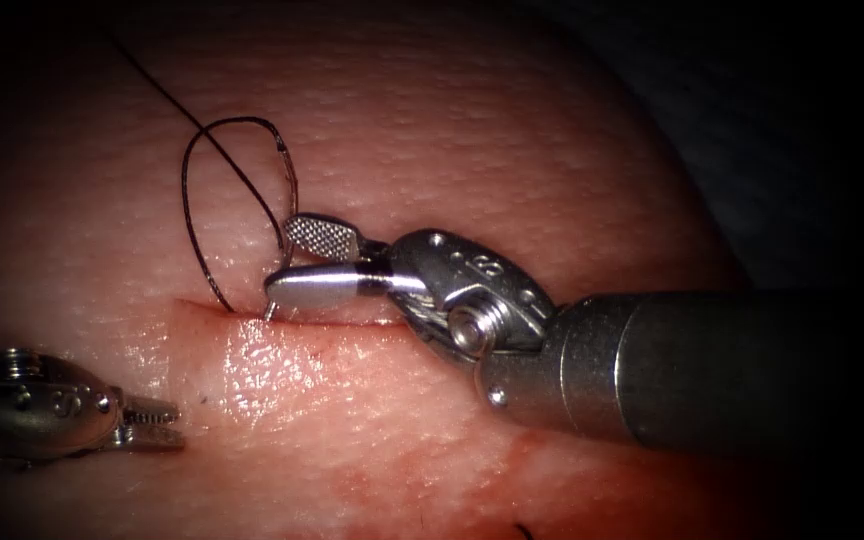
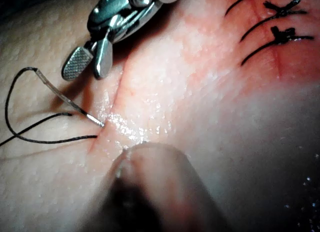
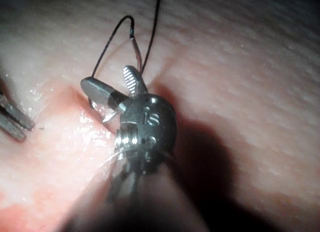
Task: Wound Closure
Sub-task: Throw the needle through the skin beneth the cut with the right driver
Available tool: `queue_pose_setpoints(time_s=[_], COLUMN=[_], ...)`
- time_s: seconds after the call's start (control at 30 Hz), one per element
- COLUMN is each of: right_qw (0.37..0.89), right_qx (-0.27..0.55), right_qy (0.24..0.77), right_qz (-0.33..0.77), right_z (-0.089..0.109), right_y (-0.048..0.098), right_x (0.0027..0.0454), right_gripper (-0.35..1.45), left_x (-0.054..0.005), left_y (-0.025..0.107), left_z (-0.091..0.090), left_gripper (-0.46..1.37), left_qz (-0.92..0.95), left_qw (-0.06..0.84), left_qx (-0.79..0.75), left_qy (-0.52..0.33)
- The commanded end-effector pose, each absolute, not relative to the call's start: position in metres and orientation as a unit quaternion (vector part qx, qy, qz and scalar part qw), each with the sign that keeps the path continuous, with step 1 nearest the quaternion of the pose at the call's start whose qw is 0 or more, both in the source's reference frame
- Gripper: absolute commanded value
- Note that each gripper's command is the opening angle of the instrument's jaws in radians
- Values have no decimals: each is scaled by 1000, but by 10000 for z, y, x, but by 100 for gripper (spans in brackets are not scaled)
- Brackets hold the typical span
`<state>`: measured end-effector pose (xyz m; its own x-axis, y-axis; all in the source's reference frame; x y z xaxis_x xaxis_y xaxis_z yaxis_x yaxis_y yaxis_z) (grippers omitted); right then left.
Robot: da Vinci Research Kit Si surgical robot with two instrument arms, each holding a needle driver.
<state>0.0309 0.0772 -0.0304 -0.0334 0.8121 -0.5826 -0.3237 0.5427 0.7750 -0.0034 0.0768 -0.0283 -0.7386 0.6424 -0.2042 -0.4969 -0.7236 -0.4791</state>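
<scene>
The curved needle (image 1: 293,185) stands in the tissue (image 1: 512,150) at the left end of the cut (image 1: 214,306). Its point is buried and its tail rises free, as the left wrist view shows for the needle (image 2: 65,98). Dark thread (image 1: 188,205) loops from the tail down to the cut, and a second strand runs off up and to the left. My right tool (image 1: 280,260) hovers open around the needle's lower part, gripping nothing; its jaws (image 2: 84,73) (image 3: 105,77) are spread. My left tool (image 1: 167,422) waits at the lower left, jaws slightly parted and holding nothing.
Finished stitches (image 2: 280,32) with knots cross the cut further along. Red fluid (image 1: 402,490) stains the tissue below the right tool's shaft (image 1: 712,370). The left tool's tips (image 3: 17,123) sit close to the cut's wet edge.
</scene>
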Motion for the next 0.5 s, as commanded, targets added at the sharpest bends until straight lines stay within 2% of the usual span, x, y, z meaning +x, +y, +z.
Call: queue_pose_setpoints(time_s=[0.03,0.5], right_qw=[666,702], right_qx=[199,158], right_qy=[575,560], right_qz=[431,411], right_z=[-297,-277], right_y=[778,800], right_x=[311,344], right_gripper=[53,45], left_x=[-35,-35], left_y=[767,766], left_z=[-282,-282], left_gripper=[10,5], left_qz=[911,911], left_qw=[313,314], left_qx=[-181,-181], left_qy=[-200,-199])
